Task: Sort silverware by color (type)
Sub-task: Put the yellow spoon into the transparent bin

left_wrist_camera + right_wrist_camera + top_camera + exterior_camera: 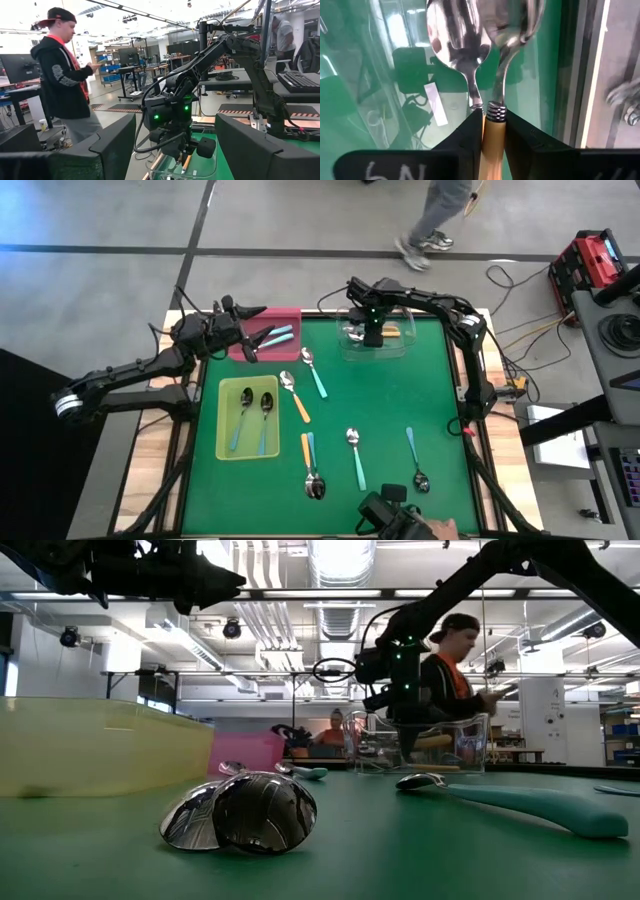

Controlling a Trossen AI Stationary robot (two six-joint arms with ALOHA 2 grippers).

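The right gripper (492,132) is hanging inside the clear tray (352,346) at the far edge of the green worktop (430,395), its fingers (525,140) closing tight on the handle of an orange spoon (492,145), whose bowl is lying against a second spoon (457,37) in that tray; the left gripper (243,338) is hovering over the pink tray (290,315) just beside the clear tray, where two light blue spoons (278,334) are lying, its fingers standing well apart and holding nothing; nearer than the pink tray, the yellow-green tray (225,420) is holding two spoons (265,415); the other spoons (355,455), orange, teal and blue, are lying loose on the worktop on the near side of the clear tray; a person (65,80) is standing beyond it.
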